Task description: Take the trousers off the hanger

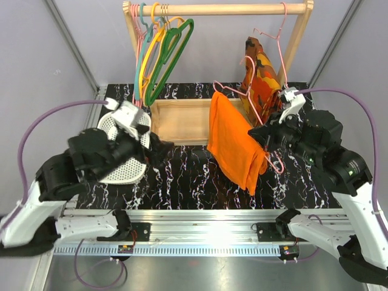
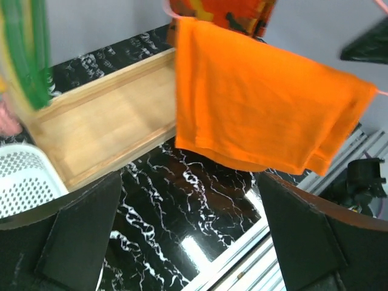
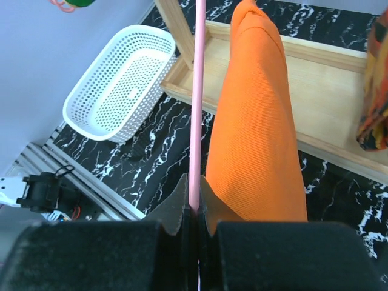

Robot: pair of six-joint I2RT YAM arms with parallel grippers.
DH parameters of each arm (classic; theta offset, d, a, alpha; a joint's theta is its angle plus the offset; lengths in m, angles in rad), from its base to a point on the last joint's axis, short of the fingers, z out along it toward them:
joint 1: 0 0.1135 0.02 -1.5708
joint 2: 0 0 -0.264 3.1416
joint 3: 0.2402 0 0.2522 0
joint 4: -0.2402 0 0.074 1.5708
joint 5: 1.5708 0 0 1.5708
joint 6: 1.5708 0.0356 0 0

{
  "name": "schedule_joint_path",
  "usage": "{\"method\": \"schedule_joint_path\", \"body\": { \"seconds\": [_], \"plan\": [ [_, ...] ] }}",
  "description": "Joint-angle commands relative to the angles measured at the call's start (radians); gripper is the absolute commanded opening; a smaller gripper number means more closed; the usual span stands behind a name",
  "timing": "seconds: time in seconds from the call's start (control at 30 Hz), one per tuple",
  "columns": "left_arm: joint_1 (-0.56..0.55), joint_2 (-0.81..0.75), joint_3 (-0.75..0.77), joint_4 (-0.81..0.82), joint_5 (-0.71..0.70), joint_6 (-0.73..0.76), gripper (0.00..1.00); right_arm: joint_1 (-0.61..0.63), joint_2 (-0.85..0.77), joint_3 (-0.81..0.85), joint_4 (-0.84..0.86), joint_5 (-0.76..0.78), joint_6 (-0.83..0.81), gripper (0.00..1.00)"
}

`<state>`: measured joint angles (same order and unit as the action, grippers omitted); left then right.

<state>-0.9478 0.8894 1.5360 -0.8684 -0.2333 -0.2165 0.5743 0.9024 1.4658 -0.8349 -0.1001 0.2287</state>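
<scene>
The bright orange trousers (image 1: 233,142) hang folded over the bar of the thin pink hanger (image 1: 277,165), which is held tilted above the black marble table (image 1: 182,182). My right gripper (image 1: 267,136) is shut on the hanger's wire just right of the cloth. In the right wrist view the pink wire (image 3: 197,91) runs straight up from the pinched jaws of that gripper (image 3: 195,203), with the trousers (image 3: 257,133) draped beside it. My left gripper (image 1: 160,149) stands wide open to the left of the trousers, apart from them. In its own view the gripper (image 2: 194,242) is below the hanging cloth (image 2: 260,103), with nothing between its fingers.
A white perforated basket (image 1: 124,151) lies under the left arm. A wooden tray (image 1: 182,121) sits behind the trousers. The wooden rack (image 1: 218,9) carries green, yellow and teal hangers (image 1: 160,54) and a camouflage garment (image 1: 260,76) on another pink hanger.
</scene>
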Motion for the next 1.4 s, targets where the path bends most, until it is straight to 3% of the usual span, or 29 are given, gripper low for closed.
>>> {"method": "schedule_joint_path", "body": {
  "seconds": [0.0, 0.1, 0.27, 0.43, 0.77, 1.1, 1.23, 1.37],
  "plan": [
    [-0.336, 0.08, 0.052, 0.043, -0.527, 0.031, 0.99, 0.006, 0.024, 0.109, 0.283, -0.067, -0.009, 0.0],
    [-0.512, 0.156, 0.056, 0.153, -0.677, 0.049, 0.99, 0.006, 0.055, 0.157, 0.28, -0.05, -0.017, 0.0],
    [-0.607, 0.334, 0.052, 0.436, -0.756, 0.155, 0.99, 0.006, 0.035, 0.146, 0.347, 0.089, 0.015, 0.0],
    [-0.626, 0.508, 0.099, 0.629, -0.756, 0.209, 0.99, 0.006, 0.061, 0.202, 0.28, 0.284, 0.037, 0.0],
    [-0.655, 0.617, -0.01, 1.089, -0.712, 0.411, 0.99, 0.006, 0.141, 0.409, 0.125, 0.356, 0.073, 0.0],
    [-0.655, 0.741, 0.104, 1.125, -0.678, 0.462, 0.99, 0.006, 0.153, 0.475, 0.056, 0.379, 0.1, 0.0],
    [-0.652, 0.763, 0.131, 1.158, -0.733, 0.508, 0.98, 0.006, 0.165, 0.516, 0.037, 0.327, 0.107, 0.0],
    [-0.623, 0.764, 0.139, 1.155, -0.745, 0.509, 0.9, 0.006, 0.164, 0.531, 0.033, 0.304, 0.119, 0.0]
  ]
}}
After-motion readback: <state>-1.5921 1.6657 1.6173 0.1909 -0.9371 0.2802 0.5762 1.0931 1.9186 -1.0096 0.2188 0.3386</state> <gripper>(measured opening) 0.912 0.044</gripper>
